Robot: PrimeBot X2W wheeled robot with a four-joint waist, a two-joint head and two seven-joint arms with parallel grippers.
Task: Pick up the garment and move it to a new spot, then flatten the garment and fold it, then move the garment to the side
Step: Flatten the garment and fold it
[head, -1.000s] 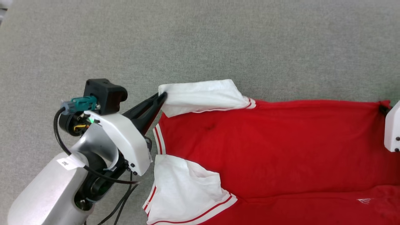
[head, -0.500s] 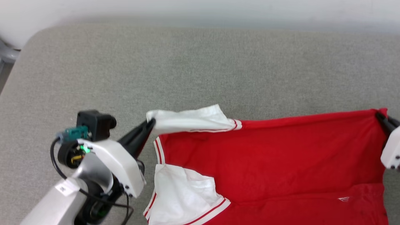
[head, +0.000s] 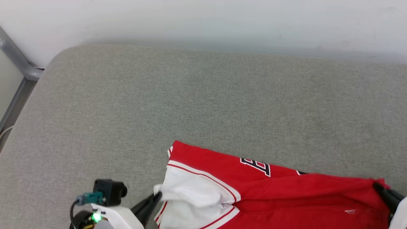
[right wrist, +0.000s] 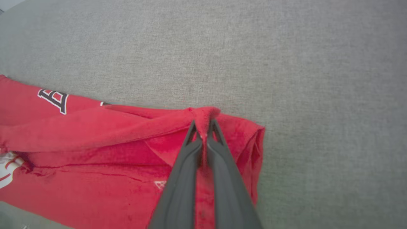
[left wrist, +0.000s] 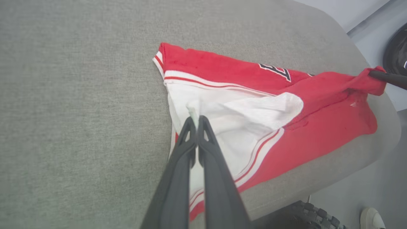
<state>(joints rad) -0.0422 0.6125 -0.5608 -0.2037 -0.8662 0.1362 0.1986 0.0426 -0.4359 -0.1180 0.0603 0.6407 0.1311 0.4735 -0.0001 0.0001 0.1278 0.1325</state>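
The garment, a red jersey with white sleeves and striped trim, lies along the near edge of the grey padded surface, black-and-white lettering showing on its far layer. My left gripper is shut on a white sleeve at the garment's left end; in the left wrist view the fingers pinch the white cloth. At the garment's right end my right gripper is shut on a red corner, with red fabric bunched at the fingertips. The held edge hangs lifted between both grippers.
The grey padded surface stretches wide beyond the garment to a pale wall. A grey metal frame runs at the far left. In the left wrist view the surface's rounded near edge, a wheel and a shoe appear.
The head camera has tilted up, so the wall came into view. Both grippers have lifted the held edge toward the robot, turning the garment over so that lettering shows on the far layer.
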